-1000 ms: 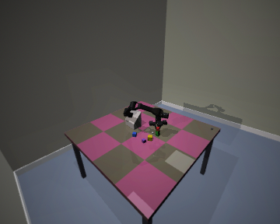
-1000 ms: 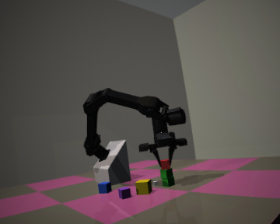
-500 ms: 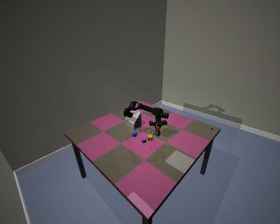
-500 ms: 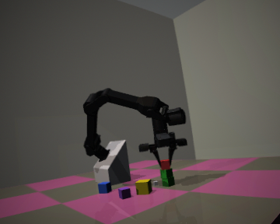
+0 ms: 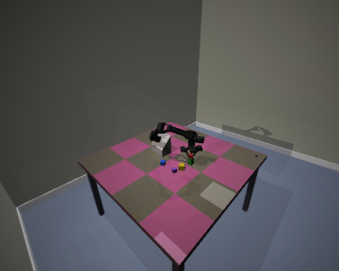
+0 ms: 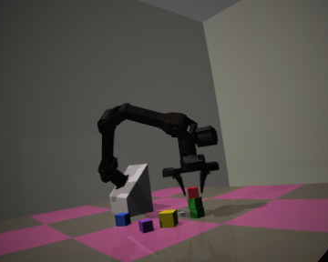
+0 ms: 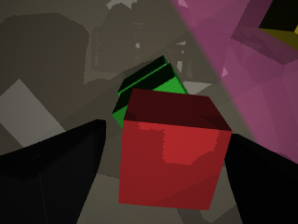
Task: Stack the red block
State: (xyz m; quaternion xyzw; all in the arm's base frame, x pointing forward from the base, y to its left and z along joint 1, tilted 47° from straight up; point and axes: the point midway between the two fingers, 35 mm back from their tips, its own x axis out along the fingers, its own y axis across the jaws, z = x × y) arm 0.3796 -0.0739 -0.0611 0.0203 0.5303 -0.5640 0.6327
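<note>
Wrist view: gripper point(image 7: 162, 183) part open, gaps either side of red block point(image 7: 172, 156), holding nothing. Block sits on green tower point(image 6: 196, 207); you lift straight up, no sideways drift.

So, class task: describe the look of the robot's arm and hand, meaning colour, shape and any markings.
The arm is matte black throughout, built of chunky rounded links, and rises from a pale grey wedge-shaped base. The hand is black too: a flat crossbar with two tapering pointed fingers. No cables or markings show.
</note>
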